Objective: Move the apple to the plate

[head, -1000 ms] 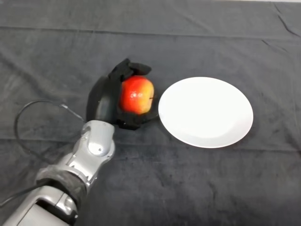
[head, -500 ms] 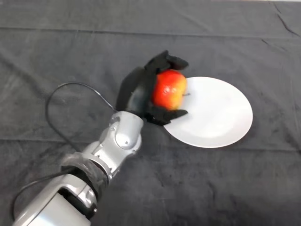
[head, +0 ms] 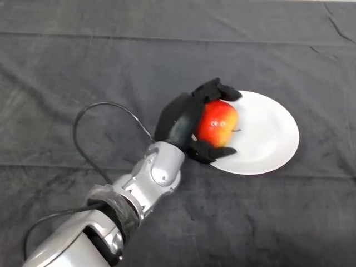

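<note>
Apple [head: 217, 123] sits gripped in the curled left hand [head: 183, 119], over the plate [head: 272, 133].

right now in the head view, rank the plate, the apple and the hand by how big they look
1. plate, largest by far, though its left part is covered.
2. hand, curled round the apple; held nearer the camera than the plate, so it may look bigger than it is.
3. apple, smallest.

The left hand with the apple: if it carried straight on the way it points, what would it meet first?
Probably just the white plate: the left hand, curled round the apple, points right across it, though its height above is unclear.
</note>
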Controlling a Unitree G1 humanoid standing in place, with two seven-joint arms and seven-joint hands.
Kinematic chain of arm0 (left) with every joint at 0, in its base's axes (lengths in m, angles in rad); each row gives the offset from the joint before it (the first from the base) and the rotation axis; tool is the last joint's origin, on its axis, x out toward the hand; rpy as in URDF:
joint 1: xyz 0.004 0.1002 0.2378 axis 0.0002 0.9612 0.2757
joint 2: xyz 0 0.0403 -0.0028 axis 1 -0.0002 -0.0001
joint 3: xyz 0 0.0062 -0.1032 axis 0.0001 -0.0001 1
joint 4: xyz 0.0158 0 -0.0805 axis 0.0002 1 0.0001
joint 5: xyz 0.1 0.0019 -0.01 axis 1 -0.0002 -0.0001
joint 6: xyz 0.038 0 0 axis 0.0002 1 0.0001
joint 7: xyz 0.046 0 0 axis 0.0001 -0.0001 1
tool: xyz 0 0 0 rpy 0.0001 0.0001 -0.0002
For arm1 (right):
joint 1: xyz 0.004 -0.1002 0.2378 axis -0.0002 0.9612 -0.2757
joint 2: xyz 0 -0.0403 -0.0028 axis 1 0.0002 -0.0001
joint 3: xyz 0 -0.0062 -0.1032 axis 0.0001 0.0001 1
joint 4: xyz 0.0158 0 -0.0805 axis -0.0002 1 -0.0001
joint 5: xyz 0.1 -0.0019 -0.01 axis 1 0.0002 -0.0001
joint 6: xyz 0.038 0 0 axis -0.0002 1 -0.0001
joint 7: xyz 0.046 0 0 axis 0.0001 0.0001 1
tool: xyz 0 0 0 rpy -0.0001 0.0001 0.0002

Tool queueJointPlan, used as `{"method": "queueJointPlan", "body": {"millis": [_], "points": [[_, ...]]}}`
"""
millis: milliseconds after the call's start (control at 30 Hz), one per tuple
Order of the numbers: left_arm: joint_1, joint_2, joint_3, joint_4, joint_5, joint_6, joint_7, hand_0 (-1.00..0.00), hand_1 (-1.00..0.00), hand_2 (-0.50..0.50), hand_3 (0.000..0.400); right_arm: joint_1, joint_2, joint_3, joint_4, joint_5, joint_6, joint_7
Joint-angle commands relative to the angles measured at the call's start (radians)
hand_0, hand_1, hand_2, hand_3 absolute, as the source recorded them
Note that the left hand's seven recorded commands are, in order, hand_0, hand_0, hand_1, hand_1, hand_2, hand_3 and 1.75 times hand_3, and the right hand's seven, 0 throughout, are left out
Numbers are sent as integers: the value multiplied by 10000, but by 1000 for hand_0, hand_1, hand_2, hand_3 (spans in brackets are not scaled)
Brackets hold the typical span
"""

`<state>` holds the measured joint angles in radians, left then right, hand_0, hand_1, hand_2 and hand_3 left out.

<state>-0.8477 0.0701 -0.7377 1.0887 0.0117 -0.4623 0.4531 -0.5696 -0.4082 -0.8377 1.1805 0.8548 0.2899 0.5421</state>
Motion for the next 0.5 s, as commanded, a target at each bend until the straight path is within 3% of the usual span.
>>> {"method": "queueJointPlan", "body": {"millis": [33, 500], "points": [[-920, -71, -269, 106, -174, 135, -122, -1000, -1000, 0, 400, -295, -206, -158, 247, -91, 40, 8], [-1007, -35, -1840, -339, -913, 737, -371, -1000, -1000, 0, 400, -302, -212, -163, 267, -93, 36, 19]]}}
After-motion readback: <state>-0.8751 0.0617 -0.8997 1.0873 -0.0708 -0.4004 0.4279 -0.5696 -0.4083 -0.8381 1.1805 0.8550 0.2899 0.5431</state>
